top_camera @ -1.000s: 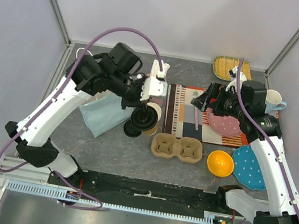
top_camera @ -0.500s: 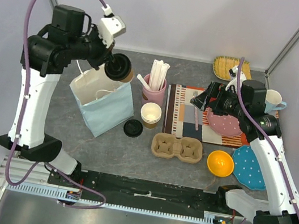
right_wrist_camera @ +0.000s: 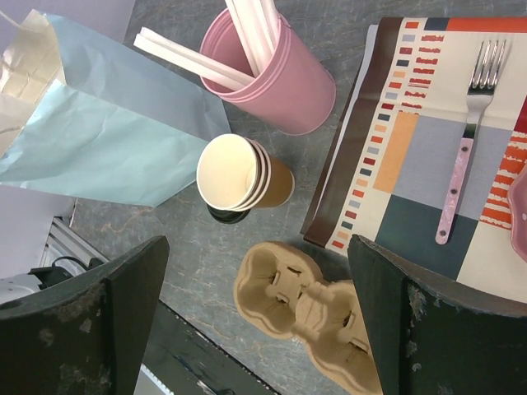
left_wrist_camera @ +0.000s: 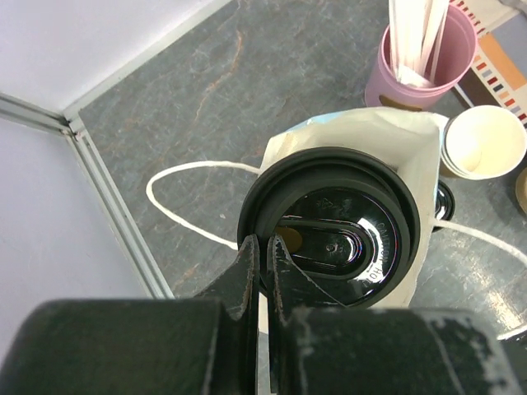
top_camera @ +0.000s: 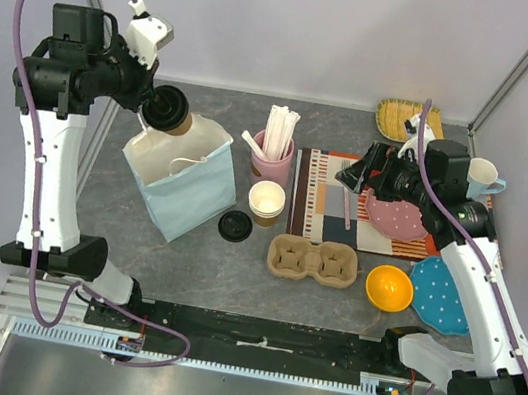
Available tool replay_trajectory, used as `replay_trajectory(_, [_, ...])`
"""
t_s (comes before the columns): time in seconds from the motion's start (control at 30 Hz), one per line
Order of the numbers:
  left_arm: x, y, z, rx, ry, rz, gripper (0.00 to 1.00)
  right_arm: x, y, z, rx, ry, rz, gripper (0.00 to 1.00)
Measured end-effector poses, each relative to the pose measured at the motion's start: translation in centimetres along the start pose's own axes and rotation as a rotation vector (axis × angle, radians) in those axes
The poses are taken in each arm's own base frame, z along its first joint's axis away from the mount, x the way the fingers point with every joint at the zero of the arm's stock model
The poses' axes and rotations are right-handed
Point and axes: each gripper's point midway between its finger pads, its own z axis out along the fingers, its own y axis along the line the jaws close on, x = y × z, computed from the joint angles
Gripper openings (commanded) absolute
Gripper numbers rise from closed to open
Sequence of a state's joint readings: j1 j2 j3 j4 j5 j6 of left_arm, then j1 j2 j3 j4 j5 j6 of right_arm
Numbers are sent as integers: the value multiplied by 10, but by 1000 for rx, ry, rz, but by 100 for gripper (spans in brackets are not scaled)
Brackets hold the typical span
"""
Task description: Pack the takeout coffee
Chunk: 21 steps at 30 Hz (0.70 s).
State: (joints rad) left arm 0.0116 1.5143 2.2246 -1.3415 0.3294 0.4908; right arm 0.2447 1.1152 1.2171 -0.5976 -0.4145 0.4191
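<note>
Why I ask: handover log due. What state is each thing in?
paper bag: mouth open
takeout coffee: lidded, held above the paper bag, not inside
left fingers: shut on the takeout coffee's lid
right fingers: open, empty
spare paper cups: stacked upright, unlidded
loose black lid: lying flat
cup carrier: empty

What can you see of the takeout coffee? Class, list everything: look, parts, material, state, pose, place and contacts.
The takeout coffee is a small brown paper cup capped with a round black plastic sip lid that bears embossed lettering. It is held in the air, tilted, over the open mouth of the light blue paper bag. The left gripper pinches the lid's rim with its jaws closed. Whether the cup brushes the bag cannot be told.
</note>
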Motion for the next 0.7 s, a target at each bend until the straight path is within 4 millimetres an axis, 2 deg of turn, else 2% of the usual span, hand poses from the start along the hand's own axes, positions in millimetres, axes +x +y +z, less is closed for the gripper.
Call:
replay_trajectory(0.07, [7,2,3,7,18,-8,2,1,-1,1,1,2,1,98])
replay_trajectory(0.2, [34,9,15,15,93,-31,2,6,-4,4,6,14,7,98])
replay_trajectory(0.4, [98,-13,46,132,241,-15,2,8,-6,8,3,25,11,98])
replay_trajectory(0.5, [125,-26,53,182,288,5,2,8,-6,8,3,26,11,98])
replay_trajectory(0.6, [143,-32,60,214,315,43,2,8,-6,8,2,25,11,98])
replay_trajectory(0.7, [152,-35,66,237,316,83,2,8,-6,8,-1,25,10,98])
